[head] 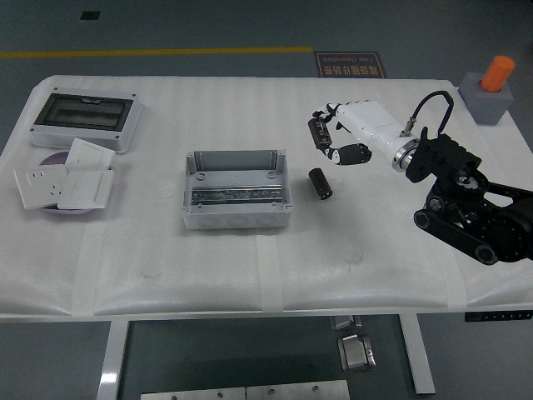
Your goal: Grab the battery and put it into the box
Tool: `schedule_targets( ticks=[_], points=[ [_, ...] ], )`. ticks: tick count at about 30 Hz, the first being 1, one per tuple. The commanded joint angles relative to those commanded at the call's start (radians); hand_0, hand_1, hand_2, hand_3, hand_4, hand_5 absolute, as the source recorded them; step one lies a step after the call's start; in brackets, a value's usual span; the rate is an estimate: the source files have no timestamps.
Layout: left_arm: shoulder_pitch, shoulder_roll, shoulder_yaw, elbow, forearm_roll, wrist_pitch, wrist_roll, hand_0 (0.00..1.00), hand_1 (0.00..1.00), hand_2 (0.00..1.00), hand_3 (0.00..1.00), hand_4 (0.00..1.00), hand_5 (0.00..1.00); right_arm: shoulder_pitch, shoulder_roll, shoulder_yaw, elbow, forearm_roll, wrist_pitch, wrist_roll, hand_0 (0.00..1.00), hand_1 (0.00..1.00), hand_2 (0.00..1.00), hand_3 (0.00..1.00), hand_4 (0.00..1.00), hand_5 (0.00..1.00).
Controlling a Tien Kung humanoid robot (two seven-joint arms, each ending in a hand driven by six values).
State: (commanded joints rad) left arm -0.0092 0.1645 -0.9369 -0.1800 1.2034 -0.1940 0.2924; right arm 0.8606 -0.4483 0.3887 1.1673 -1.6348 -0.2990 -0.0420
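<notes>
White padding covered the desk [250,275] where my right hand [346,133], beyond the box [236,190], pinched one small, rigid, slippery-looking battery [317,133] across its barrel.

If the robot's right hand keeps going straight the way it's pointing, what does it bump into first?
Probably nothing soon. The right hand, holding a battery, points left and looks raised; that line passes behind the box. Height is hard to judge.

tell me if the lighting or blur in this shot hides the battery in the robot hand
Head view: even, soft light, only faint shadows on the white table, no strong glare. The robot hand looks slightly soft, but the dark battery in its fingers stays distinguishable, as does the second battery lying on the table.
</notes>
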Motion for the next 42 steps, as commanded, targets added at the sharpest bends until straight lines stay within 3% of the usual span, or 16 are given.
schedule_targets(
  ticks=[6,15,16,21,22,25,31,36,42],
  points=[
    [0.008,0.003,-0.023,0.0,0.02,-0.002,0.009,0.609,0.648,0.427,0.491,0.453,0.438,-0.06,0.084,0.03,0.108,0.049,-0.002,0.003,0.657,0.56,0.673,0.699,0.455,0.16],
    [0.008,0.006,-0.016,0.0,0.012,-0.004,0.01,0.61,0.648,0.427,0.491,0.454,0.44,-0.068,0.131,-0.018,0.063,0.021,0.018,-0.015,0.667,0.581,0.684,0.7,0.497,0.183],
    [0.008,0.006,-0.014,0.0,0.011,-0.004,0.01,0.61,0.648,0.427,0.491,0.456,0.44,-0.067,0.132,-0.02,0.059,0.016,0.018,-0.016,0.854,0.782,0.845,0.908,0.736,0.324],
    [0.008,0.007,-0.009,0.0,0.006,-0.005,0.01,0.61,0.648,0.427,0.491,0.456,0.44,-0.064,0.137,-0.031,0.044,0.001,0.021,-0.021,0.854,0.782,0.845,0.908,0.736,0.324],
    [0.007,0.007,-0.008,0.0,0.005,-0.005,0.01,0.61,0.648,0.425,0.49,0.457,0.441,-0.063,0.138,-0.033,0.041,-0.001,0.021,-0.021,0.998,0.933,0.978,0.998,0.871,0.392],
    [0.006,0.007,-0.005,0.0,0.002,-0.006,0.01,0.61,0.648,0.425,0.49,0.457,0.441,-0.061,0.139,-0.042,0.036,-0.005,0.022,-0.023,0.998,0.933,0.978,0.998,0.871,0.392],
    [0.004,0.007,-0.004,0.0,0.0,-0.005,0.009,0.61,0.648,0.424,0.484,0.455,0.442,-0.053,0.129,-0.058,0.027,-0.011,0.022,-0.023,0.998,0.939,0.987,0.998,0.911,0.412],
    [0.0,0.007,0.0,0.0,-0.007,-0.003,0.006,0.61,0.648,0.42,0.482,0.454,0.441,-0.027,0.07,-0.081,-0.005,-0.02,0.022,-0.02,0.998,0.942,0.984,0.998,0.934,0.427],
    [-0.001,0.008,-0.001,0.0,-0.006,-0.001,0.006,0.61,0.647,0.422,0.482,0.451,0.439,0.044,-0.002,-0.184,-0.082,0.003,0.025,-0.002,0.998,0.922,0.954,0.998,0.941,0.442]
  ],
)
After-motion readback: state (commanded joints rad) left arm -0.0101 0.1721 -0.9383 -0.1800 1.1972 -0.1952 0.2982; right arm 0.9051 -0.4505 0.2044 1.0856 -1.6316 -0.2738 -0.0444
